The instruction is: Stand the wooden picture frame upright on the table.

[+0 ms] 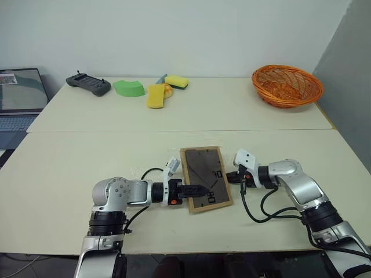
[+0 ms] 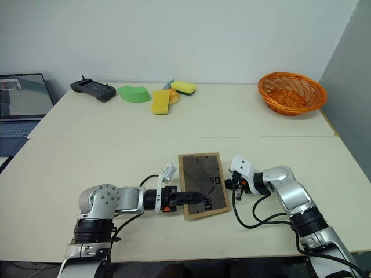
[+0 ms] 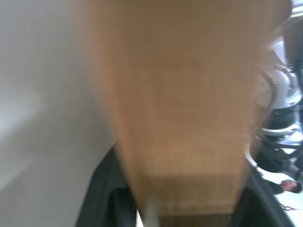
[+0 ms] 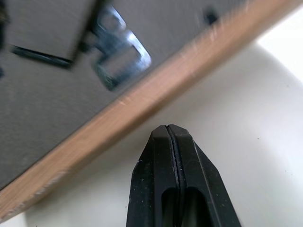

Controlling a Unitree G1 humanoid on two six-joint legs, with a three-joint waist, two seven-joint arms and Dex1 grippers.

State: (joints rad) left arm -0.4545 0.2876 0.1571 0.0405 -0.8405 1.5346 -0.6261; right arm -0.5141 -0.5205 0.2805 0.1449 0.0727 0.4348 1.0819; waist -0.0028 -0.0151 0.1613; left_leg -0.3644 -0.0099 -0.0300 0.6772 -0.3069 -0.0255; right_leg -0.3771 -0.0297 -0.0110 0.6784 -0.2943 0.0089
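Small rectangular light-wood picture frame [image 1: 206, 179] back-up on pale cream bench [image 1: 87, 156], near its front edge. Left gripper [image 1: 200, 189] fingers clamp frame's left rim; right gripper [image 1: 237, 178] fingers closed, empty, beside right rim. Frame likely light, stiff; grip wood border, avoid stand.

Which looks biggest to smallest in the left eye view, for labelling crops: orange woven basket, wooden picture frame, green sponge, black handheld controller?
1. Orange woven basket.
2. Wooden picture frame, though it lies nearer the camera, so this is unsure.
3. Black handheld controller.
4. Green sponge, close to the controller in apparent size.
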